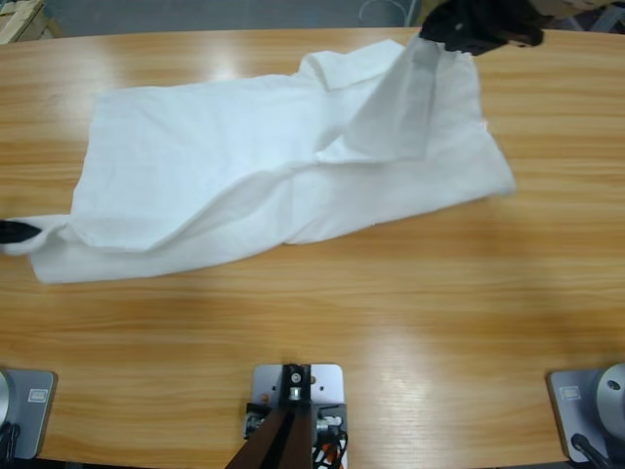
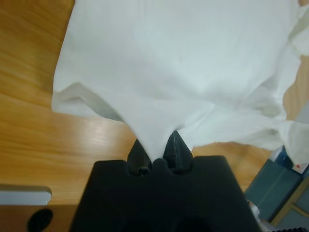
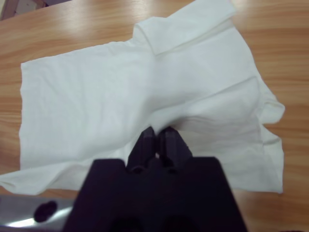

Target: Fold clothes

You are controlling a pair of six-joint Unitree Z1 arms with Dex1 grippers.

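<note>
Wooden table (image 1: 410,322): the near strip is bare; nothing there to snag.
White shirt (image 1: 195,156): spread across the middle and far part of the table, rumpled, with a loose ridge running from the near left corner up toward the far right.
Left gripper (image 1: 12,232): low at the left edge, jaws pinched narrow on the shirt's near left corner (the left wrist view shows cloth bunched between them).
Sleeve (image 1: 342,63): lies on the far side, partly turned over.
Right gripper (image 1: 469,27): raised at the far right, jaws closed on a flap of cloth that hangs taut down to the shirt.
Risk, slip: the cloth looks thin and soft, so a sharp pull from either arm could drag it out of a small pinch.
Risk, skew: with one corner low and one flap high, uneven travel would likely lay the fold crooked and trap the ridge as a crease.
Risk, drag: pulling left could slide the whole shirt toward the table's edge.
</note>
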